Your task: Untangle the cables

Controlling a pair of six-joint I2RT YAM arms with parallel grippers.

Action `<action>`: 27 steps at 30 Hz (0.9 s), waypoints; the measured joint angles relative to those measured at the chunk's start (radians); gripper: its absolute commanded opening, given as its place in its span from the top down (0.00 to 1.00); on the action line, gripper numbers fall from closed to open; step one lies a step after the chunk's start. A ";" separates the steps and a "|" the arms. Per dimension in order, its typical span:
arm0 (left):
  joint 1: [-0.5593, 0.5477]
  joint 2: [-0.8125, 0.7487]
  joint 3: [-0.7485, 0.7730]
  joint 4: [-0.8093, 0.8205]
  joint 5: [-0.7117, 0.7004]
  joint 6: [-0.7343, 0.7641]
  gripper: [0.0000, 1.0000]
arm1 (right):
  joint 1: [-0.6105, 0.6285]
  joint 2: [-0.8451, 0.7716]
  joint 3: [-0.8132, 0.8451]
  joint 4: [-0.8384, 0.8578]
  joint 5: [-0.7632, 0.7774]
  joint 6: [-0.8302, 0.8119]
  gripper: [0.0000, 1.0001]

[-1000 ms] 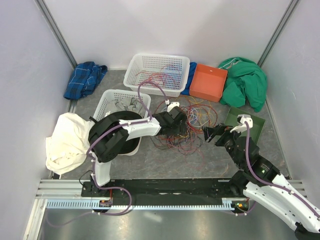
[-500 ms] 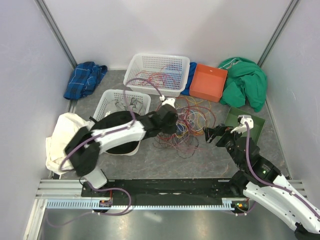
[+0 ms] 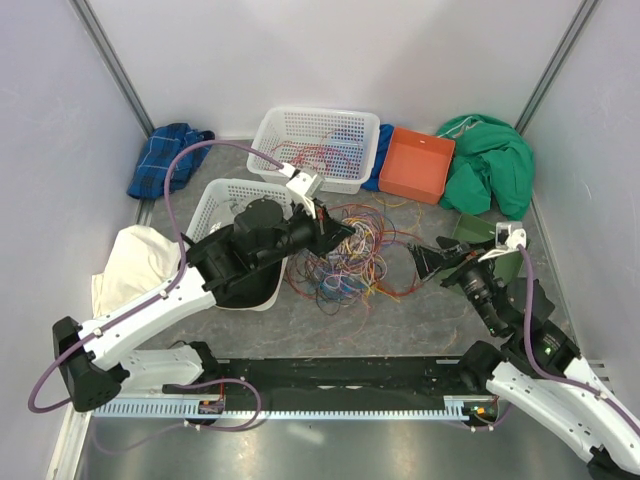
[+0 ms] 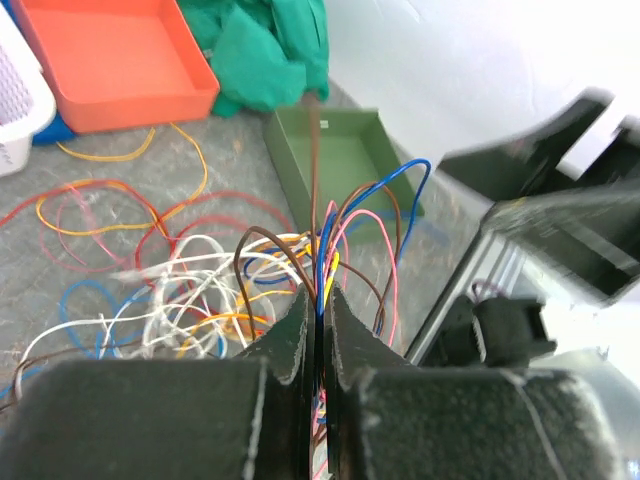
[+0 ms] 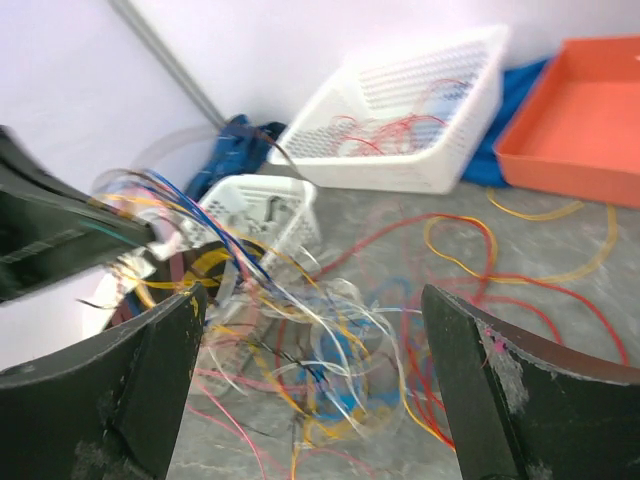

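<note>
1. the cables (image 3: 350, 258) lie in a loose, many-coloured tangle on the grey surface (image 3: 400, 320), in front of the orange tray (image 3: 418, 165) and a little to its left. a few yellow and red loops reach close to the tray's front wall.
2. a thin bundle of blue, pink, brown and yellow strands rises out of the heap to the left gripper (image 3: 343, 232), which sits at the tangle's left edge, left of the tray.
3. the left gripper is pressed tight on that bundle. the left wrist view shows the strands coming up out of the slit between its closed jaws.
4. the right gripper (image 3: 428, 262) sits in front of the tray, just right of the tangle, jaws spread wide and holding nothing. its own view shows blurred cables between them; i cannot tell whether any touch.
5. some red strands lie in the large white basket (image 3: 330, 182), left of the tray, with a blue cloth (image 3: 383, 152) between them.
6. the small white basket (image 3: 222, 195) is further left of the tray, partly under the left arm.
7. the green tray (image 3: 468, 230) lies in front of the orange tray, partly behind the right arm. the green cloth (image 3: 492, 165) touches the orange tray's right side.
8. the plaid cloth (image 3: 170, 158) and white cloth (image 3: 135, 275) lie far to the tray's left.
</note>
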 measured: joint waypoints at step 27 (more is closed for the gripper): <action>0.000 0.026 -0.053 0.015 0.083 0.047 0.98 | 0.000 0.264 0.056 0.180 -0.203 -0.049 0.98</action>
